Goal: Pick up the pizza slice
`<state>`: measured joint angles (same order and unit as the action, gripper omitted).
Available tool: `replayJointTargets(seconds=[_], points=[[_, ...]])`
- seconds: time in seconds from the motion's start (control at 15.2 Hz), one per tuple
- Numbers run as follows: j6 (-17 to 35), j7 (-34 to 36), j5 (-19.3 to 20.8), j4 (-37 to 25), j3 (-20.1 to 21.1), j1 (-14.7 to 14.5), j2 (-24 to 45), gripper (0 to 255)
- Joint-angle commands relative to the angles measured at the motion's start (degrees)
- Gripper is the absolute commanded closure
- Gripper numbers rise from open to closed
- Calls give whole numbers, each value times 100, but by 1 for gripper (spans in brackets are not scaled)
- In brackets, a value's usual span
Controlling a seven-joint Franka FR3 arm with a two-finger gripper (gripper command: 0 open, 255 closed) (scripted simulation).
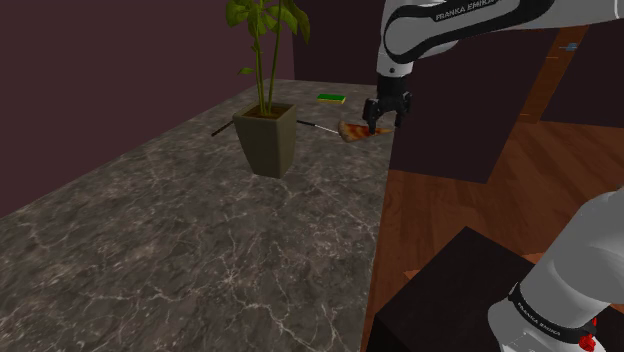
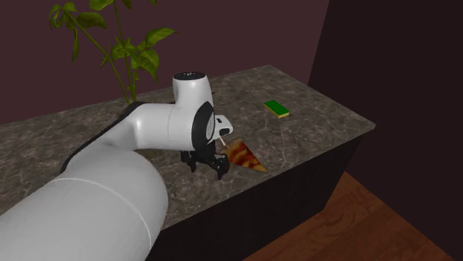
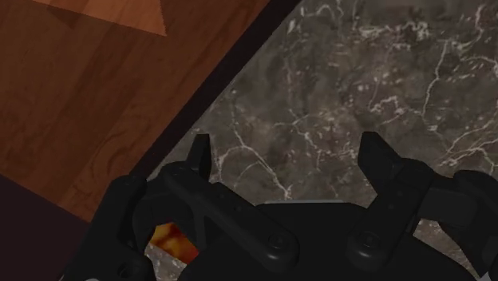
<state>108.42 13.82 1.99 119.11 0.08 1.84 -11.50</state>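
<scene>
- One pizza slice [image 1: 352, 131] [image 2: 245, 156].
- One green sponge [image 1: 331, 97] [image 2: 279, 110].
- One plant [image 1: 262, 30] [image 2: 111, 44], in one pot [image 1: 268, 145].
- Two thin utensils [image 1: 320, 126]; their kind cannot be told.
- One marbled desk [image 1: 150, 240] [image 2: 319, 126] [image 3: 383, 72].
- One white arm [image 1: 450, 25] [image 2: 148, 130].
- One black hand [image 1: 384, 124] [image 2: 208, 169] [image 3: 287, 152], with two fingers [image 3: 201, 156].
- One dark box stand [image 1: 450, 280].

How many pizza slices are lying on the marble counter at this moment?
1. The pizza slice lies on the counter near its edge, right beside the open gripper. The arm covers part of the counter, so another could be hidden.
</scene>
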Motion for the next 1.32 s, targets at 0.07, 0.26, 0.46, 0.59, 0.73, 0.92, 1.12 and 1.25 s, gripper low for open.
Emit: replayJointTargets(seconds=[0.07, 0.26, 0.46, 0.59, 0.73, 0.92, 1.12, 1.25], points=[[146, 160, 110, -569, 27, 18, 646, 0], [223, 324, 226, -1199, 40, 19, 1292, 0], [229, 474, 343, -1913, 34, 10, 1953, 0], [189, 563, 416, -2446, 19, -2, 2408, 0], [113, 641, 482, -3033, -3, -16, 2881, 0], [-83, 732, 565, -4039, -46, -39, 3633, 0], [138, 759, 574, -3832, -49, -38, 3649, 0], [281, 777, 580, -3705, -51, -37, 3667, 0]])
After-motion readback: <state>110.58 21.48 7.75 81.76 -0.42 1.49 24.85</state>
